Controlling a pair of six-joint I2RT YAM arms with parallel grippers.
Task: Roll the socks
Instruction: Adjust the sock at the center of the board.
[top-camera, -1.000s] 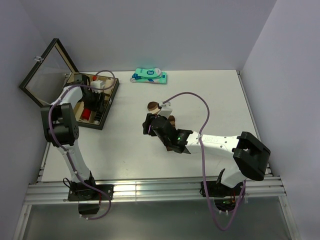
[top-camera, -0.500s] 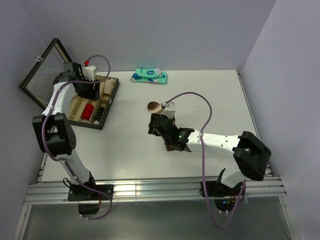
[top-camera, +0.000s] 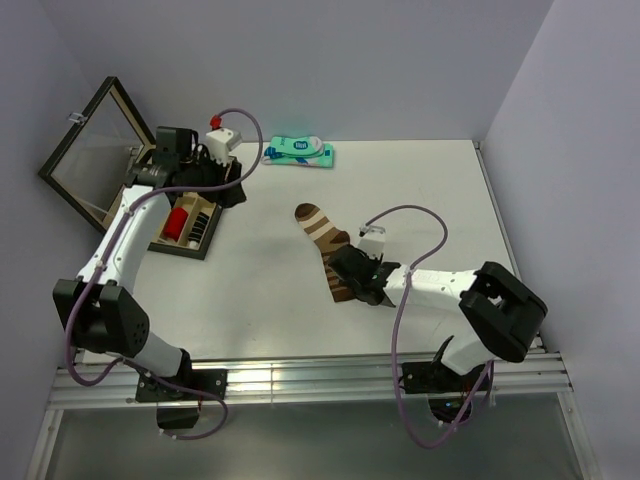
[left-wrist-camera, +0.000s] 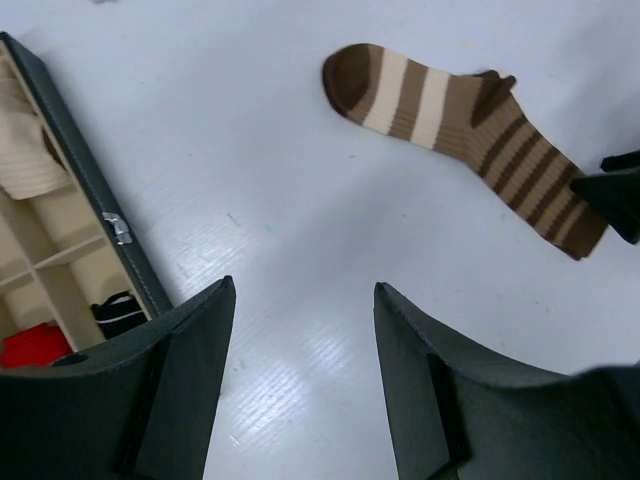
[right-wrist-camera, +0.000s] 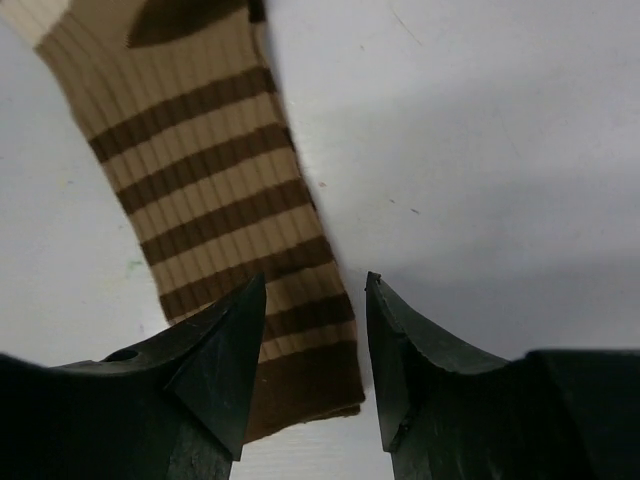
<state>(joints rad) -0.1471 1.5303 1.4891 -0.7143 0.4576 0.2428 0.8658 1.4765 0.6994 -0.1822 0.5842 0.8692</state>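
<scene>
At the table's (top-camera: 450, 200) left edge sits the open case (top-camera: 172, 240), and just past its right rim the left gripper (left-wrist-camera: 302, 300) hangs with jaws apart over bare white surface that runs clear to the brown sock (top-camera: 322, 238). The sock lies flat mid-table, toe far-left, with the right gripper (right-wrist-camera: 313, 285), jaws apart and empty, straddling the long edge of its cuff; open table lies beyond. A second ago the left gripper was over the case's compartments, and the right one covered the sock's middle.
</scene>
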